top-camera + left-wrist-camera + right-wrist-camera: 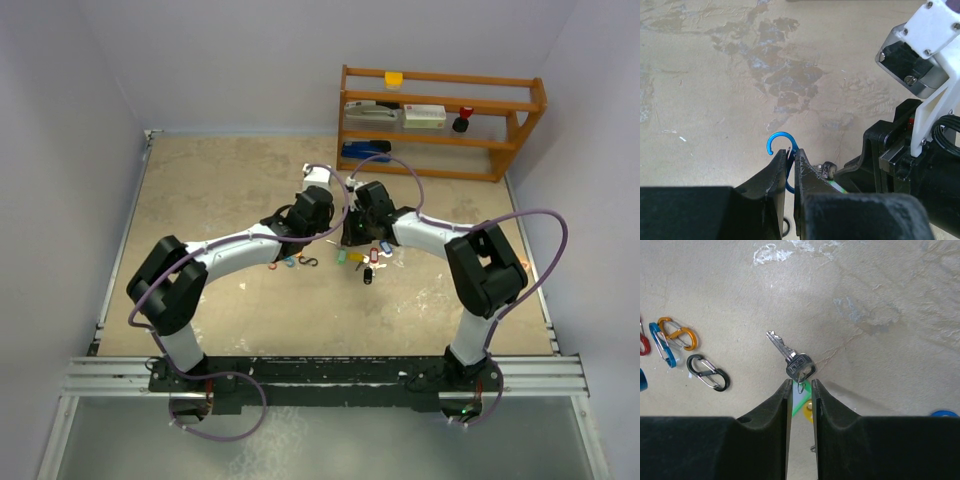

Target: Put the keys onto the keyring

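Note:
My left gripper (pixel 791 152) is shut on a blue S-shaped clip (pixel 782 144), whose upper hook sticks out past the fingertips, above the table. My right gripper (pixel 801 382) is partly open over the green tag (pixel 800 399) of a silver key (pixel 792 357), whose blade points away to the upper left. That key's head (pixel 827 170) shows just right of my left fingers. In the top view both grippers, left (pixel 312 212) and right (pixel 368 208), meet at the table's middle. Other tagged keys (pixel 372 252) and a black fob (pixel 368 276) lie just in front of them.
Loose S-clips lie left of the right gripper: orange (pixel 677 332), blue (pixel 662 345), black (pixel 707 372), and a red one at the edge. A yellow tag (pixel 808 412) lies under the right fingers. A wooden shelf (pixel 440 120) stands at the back right.

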Controlling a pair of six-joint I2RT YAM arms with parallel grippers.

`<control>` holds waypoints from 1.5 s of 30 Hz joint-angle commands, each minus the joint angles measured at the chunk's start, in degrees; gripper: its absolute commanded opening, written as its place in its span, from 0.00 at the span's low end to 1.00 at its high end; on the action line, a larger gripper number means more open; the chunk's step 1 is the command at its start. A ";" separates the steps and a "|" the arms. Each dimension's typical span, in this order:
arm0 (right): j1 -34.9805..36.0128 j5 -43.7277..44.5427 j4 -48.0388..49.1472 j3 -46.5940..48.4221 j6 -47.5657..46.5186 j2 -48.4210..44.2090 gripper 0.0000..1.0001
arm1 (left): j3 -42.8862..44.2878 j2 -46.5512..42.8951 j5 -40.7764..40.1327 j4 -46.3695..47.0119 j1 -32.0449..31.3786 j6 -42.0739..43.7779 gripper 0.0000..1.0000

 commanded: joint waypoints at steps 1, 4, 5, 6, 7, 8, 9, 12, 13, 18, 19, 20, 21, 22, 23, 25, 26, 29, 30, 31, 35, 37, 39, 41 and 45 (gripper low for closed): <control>0.71 -1.57 0.45 -0.20 0.65 0.24 0.24 | -0.30 -2.64 -0.68 1.51 -0.33 -0.17 0.00; 0.96 -1.28 0.60 -0.44 0.77 0.25 0.24 | -0.47 -2.65 -0.78 1.59 -0.32 -0.21 0.00; 0.98 -1.16 0.53 -0.47 0.82 0.29 0.24 | -0.52 -2.69 -0.80 1.55 -0.27 -0.21 0.00; 0.98 -1.07 0.42 -0.40 0.78 0.35 0.23 | -0.55 -2.67 -0.83 1.57 -0.33 -0.17 0.00; 0.96 -0.97 0.22 -0.28 0.74 0.45 0.23 | -0.58 -2.77 -0.81 1.60 -0.32 -0.21 0.00; 0.98 -0.91 -0.01 -0.17 0.75 0.57 0.23 | -0.64 -2.75 -0.87 1.58 -0.31 -0.21 0.00; 0.98 -0.89 -0.16 -0.13 0.72 0.70 0.23 | -0.73 -2.70 -0.87 1.55 -0.29 -0.21 0.00; 0.98 -0.56 -0.35 -0.12 0.78 0.82 0.22 | -0.82 -2.75 -0.91 1.60 -0.31 -0.18 0.00; 0.98 -0.42 -0.43 -0.19 0.82 0.82 0.21 | -0.83 -2.73 -0.97 1.64 -0.31 -0.21 0.00; 0.98 0.16 -0.60 -0.27 0.83 0.78 0.19 | -0.90 -2.65 -0.98 1.77 -0.27 -0.23 0.00; 0.98 0.17 -0.68 -0.22 0.84 0.88 0.19 | -0.91 -2.67 -0.97 1.75 -0.31 -0.29 0.00; 0.98 0.17 -0.78 -0.13 0.83 1.03 0.18 | -0.92 -2.69 -0.95 1.71 -0.31 -0.30 0.00; 0.98 0.10 -0.87 -0.12 0.83 1.15 0.18 | -0.92 -2.73 -0.90 1.65 -0.31 -0.30 0.00; 0.98 0.09 -0.84 -0.10 0.83 1.24 0.18 | -0.99 -2.76 -0.95 1.74 -0.31 -0.24 0.00; 0.98 0.04 -0.80 -0.12 0.83 1.33 0.18 | -1.00 -2.70 -0.98 1.77 -0.31 -0.27 0.00; 0.98 -0.05 -0.87 -0.05 0.83 1.51 0.18 | -1.00 -2.70 -0.98 1.72 -0.29 -0.30 0.00; 0.98 -0.09 -0.88 -0.03 0.83 1.60 0.18 | -1.00 -2.70 -0.96 1.68 -0.31 -0.28 0.00; 0.98 -0.01 -1.18 0.21 0.80 1.86 0.18 | -0.92 -2.71 -1.00 1.69 -0.30 -0.22 0.00; 0.98 0.05 -1.23 0.23 0.75 1.83 0.18 | -0.92 -2.65 -0.98 1.69 -0.31 -0.22 0.00; 0.98 0.08 -1.19 0.19 0.77 1.74 0.17 | -0.93 -2.68 -0.98 1.69 -0.31 -0.21 0.00; 0.98 0.41 -1.06 -0.03 0.83 1.17 0.14 | -0.84 -2.65 -0.95 1.69 -0.31 -0.12 0.00; 0.98 0.75 -1.12 -0.03 0.81 0.88 0.13 | -0.70 -2.45 -0.86 1.68 -0.31 -0.11 0.00; 0.98 1.00 -1.30 0.05 0.81 0.67 0.13 | -0.57 -2.47 -0.78 1.60 -0.29 -0.09 0.00; 0.98 1.25 -1.52 0.13 0.74 0.52 0.13 | -0.48 -2.47 -0.80 1.59 -0.28 0.01 0.00; 0.98 1.57 -1.59 -0.01 0.69 0.07 0.14 | -0.43 -2.45 -0.86 1.40 -0.31 0.06 0.00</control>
